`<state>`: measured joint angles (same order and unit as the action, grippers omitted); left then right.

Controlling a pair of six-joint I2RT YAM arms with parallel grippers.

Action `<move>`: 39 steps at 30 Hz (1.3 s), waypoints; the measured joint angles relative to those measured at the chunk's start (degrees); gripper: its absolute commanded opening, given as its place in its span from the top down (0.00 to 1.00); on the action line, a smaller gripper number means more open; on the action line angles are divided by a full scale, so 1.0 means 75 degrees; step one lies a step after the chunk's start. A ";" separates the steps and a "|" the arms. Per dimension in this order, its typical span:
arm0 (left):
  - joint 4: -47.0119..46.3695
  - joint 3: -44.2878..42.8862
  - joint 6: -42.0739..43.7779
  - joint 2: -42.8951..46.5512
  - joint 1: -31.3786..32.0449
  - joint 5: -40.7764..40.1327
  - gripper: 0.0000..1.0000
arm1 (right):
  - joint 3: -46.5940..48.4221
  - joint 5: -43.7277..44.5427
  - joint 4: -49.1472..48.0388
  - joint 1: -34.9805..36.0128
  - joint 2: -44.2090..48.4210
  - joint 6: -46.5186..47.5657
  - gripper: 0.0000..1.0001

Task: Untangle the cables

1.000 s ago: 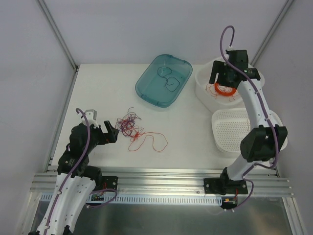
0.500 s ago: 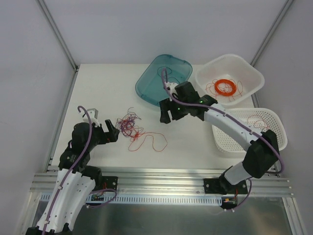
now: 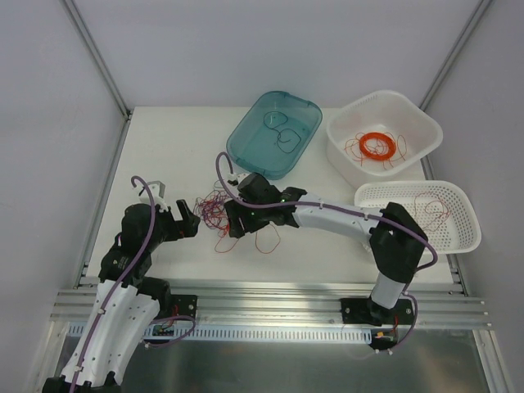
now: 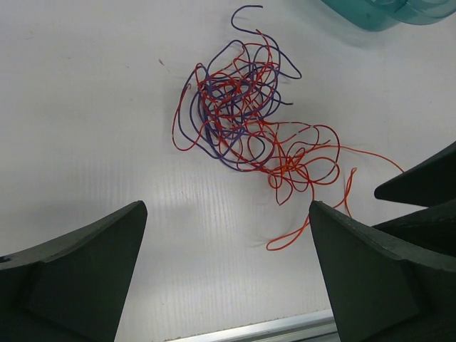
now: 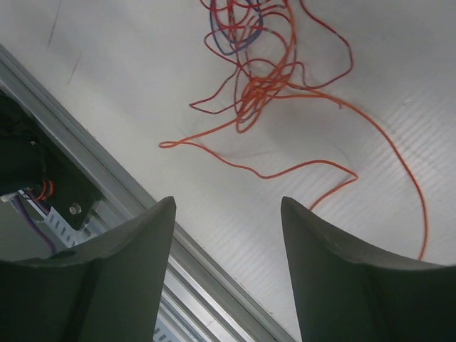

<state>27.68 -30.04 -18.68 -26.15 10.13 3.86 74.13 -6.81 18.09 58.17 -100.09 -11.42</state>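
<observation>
The cables [image 3: 214,208] lie as a small wad of red, orange and dark blue-purple wires on the white table, left of centre. One long orange strand [image 3: 267,238] trails out to the right. My left gripper [image 3: 188,222] is open just left of the wad, holding nothing. In the left wrist view the cables [image 4: 235,107] lie ahead of that gripper [image 4: 226,208]. My right gripper [image 3: 238,223] hovers open over the wad's right side. In the right wrist view orange loops of the cables [image 5: 265,84] lie beyond that gripper [image 5: 228,202], none between the fingers.
A teal tray [image 3: 246,141] with dark wire pieces sits at the back centre. At the back right, a white bin [image 3: 348,155] holds an orange ring coil [image 3: 377,146]. A white perforated basket [image 3: 385,233] with red wires is at the right. An aluminium rail [image 3: 270,293] runs along the front edge.
The right arm has swung from the white bin at the back right down and left to the wad, its jaws narrowing a little. The left arm has hardly moved.
</observation>
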 measured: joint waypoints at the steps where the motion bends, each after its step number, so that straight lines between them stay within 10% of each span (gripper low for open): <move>1: 0.0000 0.0000 -0.0003 0.0000 0.0000 -0.0029 0.01 | 0.0000 0.0061 -0.0102 0.0099 -0.0050 -0.0105 0.39; 19: 0.0026 0.0000 -0.0114 -0.0023 0.0085 -0.0603 0.01 | 0.0758 0.0519 -0.0854 0.0481 -0.1469 -0.2369 0.53; 29: 0.0073 0.0000 -0.0166 -0.0178 0.0163 -0.0583 0.01 | 0.0764 0.0685 -0.0734 0.0493 -0.1617 -0.2524 0.99; 39: -0.0169 0.0000 -0.0793 -0.1023 0.0207 0.0259 0.01 | 0.0102 0.0600 -0.0207 0.0125 -0.0391 -0.1276 0.99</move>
<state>26.41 -30.04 -24.62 -33.82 11.68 5.80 74.89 -2.31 16.53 59.11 -103.02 -20.99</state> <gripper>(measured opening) 0.992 0.017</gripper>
